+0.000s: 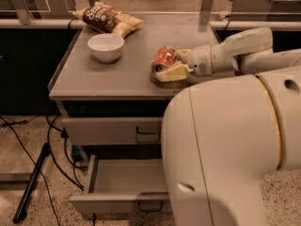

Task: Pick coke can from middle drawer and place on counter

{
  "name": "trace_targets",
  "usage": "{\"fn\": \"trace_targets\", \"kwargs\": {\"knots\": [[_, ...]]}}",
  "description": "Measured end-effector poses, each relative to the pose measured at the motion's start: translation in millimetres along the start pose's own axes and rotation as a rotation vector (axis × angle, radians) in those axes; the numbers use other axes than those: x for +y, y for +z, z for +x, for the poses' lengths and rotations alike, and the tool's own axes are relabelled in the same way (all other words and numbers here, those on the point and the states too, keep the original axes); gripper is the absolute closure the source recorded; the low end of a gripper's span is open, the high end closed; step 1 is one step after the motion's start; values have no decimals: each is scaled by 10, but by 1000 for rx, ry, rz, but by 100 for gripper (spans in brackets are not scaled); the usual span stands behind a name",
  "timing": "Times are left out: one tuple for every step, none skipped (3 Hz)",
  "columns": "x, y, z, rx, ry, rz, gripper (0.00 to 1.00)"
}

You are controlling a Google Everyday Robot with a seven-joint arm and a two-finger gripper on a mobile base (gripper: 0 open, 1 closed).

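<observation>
The coke can (pixel 162 60) is red with a silver end and lies tilted on its side at the right part of the counter (pixel 117 74). My gripper (pixel 173 64) reaches in from the right and is shut on the can, one cream finger (pixel 170 73) under it and one behind. I cannot tell whether the can touches the counter or hangs just above it. The middle drawer (pixel 117 202) is pulled open below, and the part of its inside that shows is bare. My own white body hides its right side.
A white bowl (pixel 106 46) stands on the counter's left part. A brown-and-yellow chip bag (pixel 106 19) lies at the back left. A closed grey drawer front (pixel 108 131) sits above the open one. Black cables and a stand leg (pixel 33 182) lie on the floor at left.
</observation>
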State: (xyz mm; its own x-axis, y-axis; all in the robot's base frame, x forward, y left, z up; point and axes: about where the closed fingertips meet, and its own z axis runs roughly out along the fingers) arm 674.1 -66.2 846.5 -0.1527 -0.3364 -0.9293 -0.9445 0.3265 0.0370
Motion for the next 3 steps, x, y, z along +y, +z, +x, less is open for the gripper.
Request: {"fn": "trace_targets", "kwargs": {"knots": [[-9,32,-55,-45,5,-24,100],[42,167,-170,-42,-32,-51,100],[176,428,-347,-28,-114,-103,100]]}}
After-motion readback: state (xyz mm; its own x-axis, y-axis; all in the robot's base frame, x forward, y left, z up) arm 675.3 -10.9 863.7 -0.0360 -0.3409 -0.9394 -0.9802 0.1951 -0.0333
